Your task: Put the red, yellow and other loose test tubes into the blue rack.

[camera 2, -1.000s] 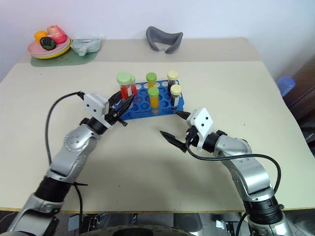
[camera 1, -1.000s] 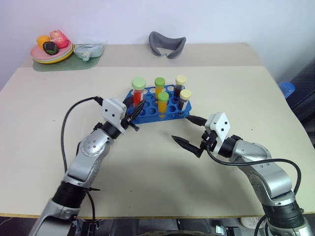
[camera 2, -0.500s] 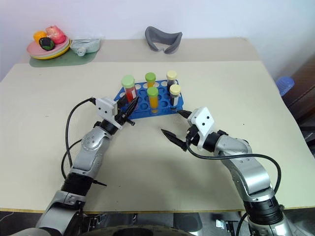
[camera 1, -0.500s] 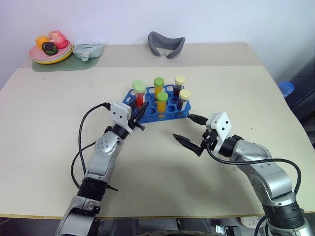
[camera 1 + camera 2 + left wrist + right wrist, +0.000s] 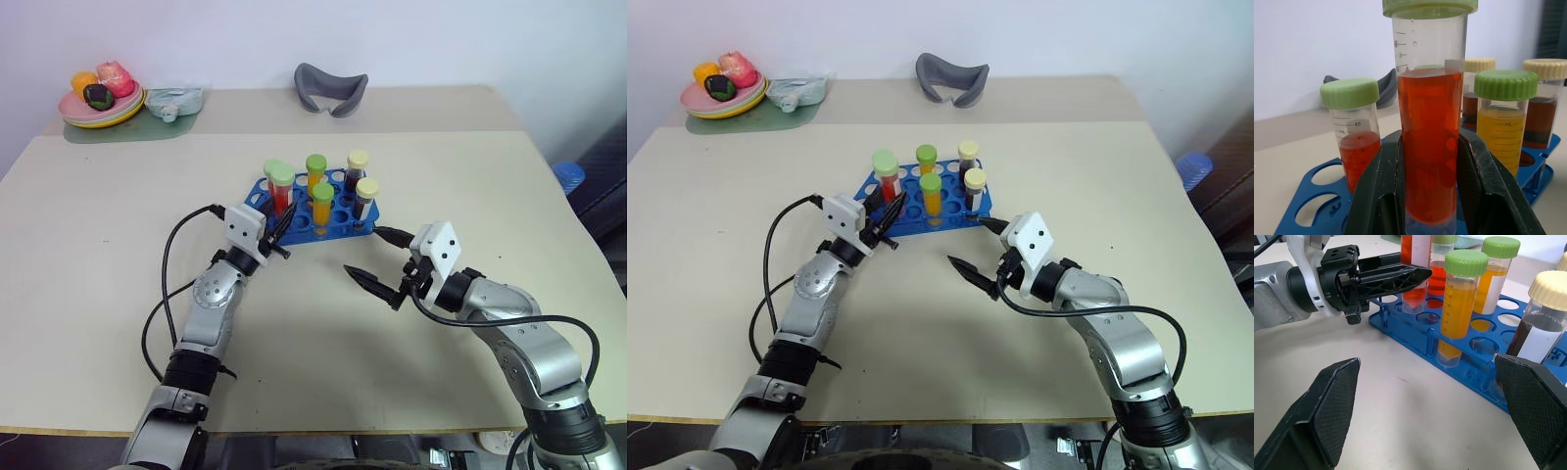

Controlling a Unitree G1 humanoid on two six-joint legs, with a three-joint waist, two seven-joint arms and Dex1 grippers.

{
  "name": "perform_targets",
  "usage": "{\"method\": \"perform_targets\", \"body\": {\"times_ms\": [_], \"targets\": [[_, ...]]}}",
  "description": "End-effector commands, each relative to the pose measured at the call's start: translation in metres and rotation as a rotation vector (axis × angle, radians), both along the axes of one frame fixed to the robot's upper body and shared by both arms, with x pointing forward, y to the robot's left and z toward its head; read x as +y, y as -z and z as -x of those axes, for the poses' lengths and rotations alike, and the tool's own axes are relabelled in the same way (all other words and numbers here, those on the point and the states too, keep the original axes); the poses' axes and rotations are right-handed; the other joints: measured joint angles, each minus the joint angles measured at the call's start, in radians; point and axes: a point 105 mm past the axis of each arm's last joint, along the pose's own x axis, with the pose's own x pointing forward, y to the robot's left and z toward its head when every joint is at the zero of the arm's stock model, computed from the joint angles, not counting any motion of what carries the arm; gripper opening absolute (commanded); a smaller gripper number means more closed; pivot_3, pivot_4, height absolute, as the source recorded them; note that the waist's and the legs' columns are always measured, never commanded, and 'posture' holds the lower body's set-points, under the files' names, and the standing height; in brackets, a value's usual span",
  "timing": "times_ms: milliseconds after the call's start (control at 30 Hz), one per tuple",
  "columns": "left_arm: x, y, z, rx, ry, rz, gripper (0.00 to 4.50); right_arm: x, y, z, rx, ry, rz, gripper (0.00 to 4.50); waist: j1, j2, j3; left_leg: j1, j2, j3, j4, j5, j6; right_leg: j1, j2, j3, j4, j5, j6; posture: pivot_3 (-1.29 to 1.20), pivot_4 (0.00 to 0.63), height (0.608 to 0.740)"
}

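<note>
Left gripper (image 5: 1430, 196) pinches red tube (image 5: 1430, 142) upright over blue rack (image 5: 338, 220), its 9 o'clock end. Right gripper (image 5: 380, 262) spread wide, empty, above counter (image 5: 294, 333), rack's 5 o'clock.

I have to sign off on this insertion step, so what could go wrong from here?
The left pincer is shut on a red tube whose bottom sits at the blue rack, right beside another red tube. If it comes down off-centre, it may catch a hole's rim or knock that neighbour. The rack looks light, so a sideways push could slide it. The right pincer is open near the rack's front and could bump it if it moves.
</note>
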Motion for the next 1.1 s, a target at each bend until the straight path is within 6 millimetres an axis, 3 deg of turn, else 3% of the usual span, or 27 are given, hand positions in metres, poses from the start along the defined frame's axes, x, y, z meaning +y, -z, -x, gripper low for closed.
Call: {"method": "perform_targets", "body": {"times_ms": [33,400,900,1100], "targets": [[0.005,0.001,0.004,0.003,-0.012,0.004,0.8,0.003,-0.012,0.003,-0.053,-0.019,-0.01,4.5,0.0,0.0,0.0,0.0,0.0,0.0,0.0,0.0,0.0,0.0,0.0,0.0,0.0,0.0,0.0,0.0,0.15,0.74],[0.005,0.006,0.014,0.028,0.002,0.029,0.8,0.005,-0.013,0.003,-0.051,-0.033,-0.009,4.5,0.001,0.0,0.0,0.0,0.0,0.0,0.0,0.0,0.0,0.0,0.0,0.0,0.0,0.0,0.0,0.0,0.15,0.74],[-0.003,0.006,0.003,0.01,-0.01,0.019,0.8,0.007,-0.012,0.005,-0.045,-0.04,-0.012,4.5,0.002,0.0,0.0,0.0,0.0,0.0,0.0,0.0,0.0,0.001,0.0,0.0,0.0,0.0,0.0,0.0,0.15,0.74],[0.003,0.008,0.002,0.005,-0.036,0.0,0.8,0.007,-0.012,0.005,-0.041,-0.039,-0.011,4.5,0.001,0.0,0.0,0.0,0.0,0.0,0.0,0.0,0.0,0.001,0.0,0.0,0.0,0.0,0.0,0.0,0.15,0.74]]}}
